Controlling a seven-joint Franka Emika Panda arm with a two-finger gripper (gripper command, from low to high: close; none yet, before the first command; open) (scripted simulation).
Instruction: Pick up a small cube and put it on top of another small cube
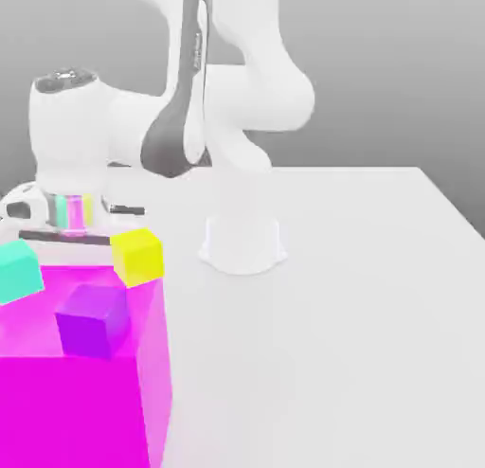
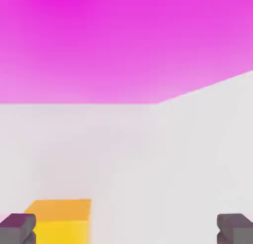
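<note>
Ext. view, rel. to big block (image 1: 80,409): one cube (image 1: 137,257) at its far R corner, another (image 1: 17,272) over far L part, third (image 1: 93,320) nearer front, btwn them L-R. Robot base (image 1: 242,243) behind & R, on table (image 1: 341,333). Hand view: small cube (image 2: 62,223) apart from block.

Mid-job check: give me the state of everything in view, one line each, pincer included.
Pincer: open wide, gripping nothing.
Arm: bent, hand off to the exterior view's left.
Magenta block: upright, top face level.
Yellow cube: ungripped, set askew to the block; its support unclear.
Purple cube: ungripped, unstacked, its support unclear.
Turquoise cube: ungripped, unstacked, askew.
</note>
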